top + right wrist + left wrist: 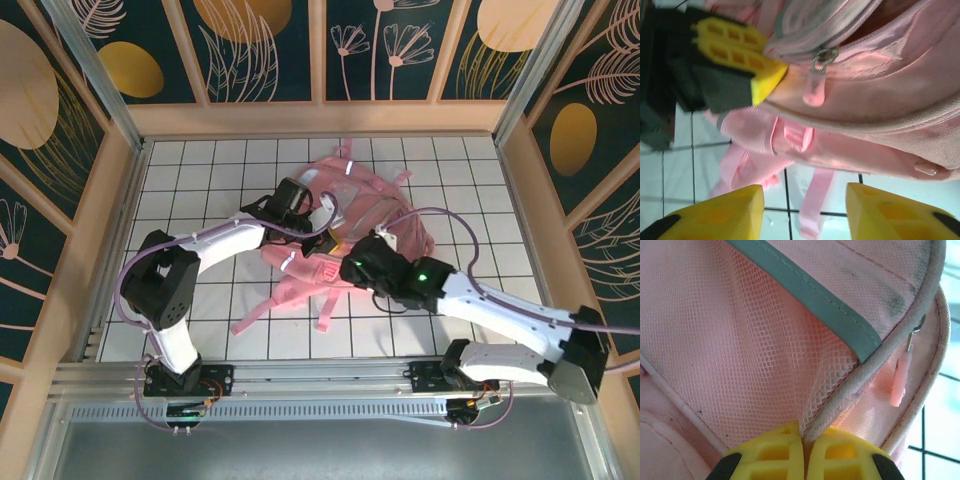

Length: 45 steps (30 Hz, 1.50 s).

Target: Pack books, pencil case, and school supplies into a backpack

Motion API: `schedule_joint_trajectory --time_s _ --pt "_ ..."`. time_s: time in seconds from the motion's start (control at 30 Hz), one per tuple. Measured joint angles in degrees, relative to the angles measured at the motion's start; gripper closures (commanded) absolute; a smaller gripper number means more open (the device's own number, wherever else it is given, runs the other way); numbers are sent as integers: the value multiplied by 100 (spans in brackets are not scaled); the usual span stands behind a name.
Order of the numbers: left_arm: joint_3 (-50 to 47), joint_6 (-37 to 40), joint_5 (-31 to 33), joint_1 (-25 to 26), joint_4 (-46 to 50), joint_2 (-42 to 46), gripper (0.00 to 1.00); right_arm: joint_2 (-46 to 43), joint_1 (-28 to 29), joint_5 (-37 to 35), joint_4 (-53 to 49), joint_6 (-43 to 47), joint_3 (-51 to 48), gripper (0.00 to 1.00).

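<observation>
You see a white, dark-gridded tabletop mid-frame, dark panels with gold and pink plant drawings along the top and sides, and an aluminium rail across the bottom.

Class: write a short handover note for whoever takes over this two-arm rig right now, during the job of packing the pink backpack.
Left gripper: shut, pinching the piped edge of the backpack beside its mesh pocket.
Right gripper: open and empty, facing the backpack's side near a pink zipper pull.
The backpack lies mid-way across the tiled table, its straps toward the arm bases.
Done: one edge of the backpack is gripped. What is inside is hidden.
Left: check the contents, pack anything missing, then close the zips.
</observation>
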State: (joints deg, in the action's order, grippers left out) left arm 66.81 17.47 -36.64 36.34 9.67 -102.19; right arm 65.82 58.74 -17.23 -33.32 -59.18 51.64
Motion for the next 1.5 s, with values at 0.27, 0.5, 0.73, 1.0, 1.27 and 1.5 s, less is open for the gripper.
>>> schedule_joint_trajectory --time_s 0.27,0.5,0.73,1.0,1.27,1.5 --pt "-544 -667 -424 -9 -367 369 100 1182 59 -1445 -741 -682 802 54" --pt "-586 -973 -557 -17 -516 369 100 1513 17 -1637 -835 -704 1049 54" --pt "-623 -1126 -573 -46 -612 369 100 1884 20 -1729 -1088 -758 1370 54" --pt "-660 -1108 -509 -35 -669 369 100 2208 31 -1840 -1504 -1143 1561 82" --pt "-658 -717 -291 31 -649 369 100 2098 -22 -1681 -1541 -1069 1602 100" --pt "-518 -42 -24 90 -457 367 100 1375 -577 -907 -1073 -7 1126 100"
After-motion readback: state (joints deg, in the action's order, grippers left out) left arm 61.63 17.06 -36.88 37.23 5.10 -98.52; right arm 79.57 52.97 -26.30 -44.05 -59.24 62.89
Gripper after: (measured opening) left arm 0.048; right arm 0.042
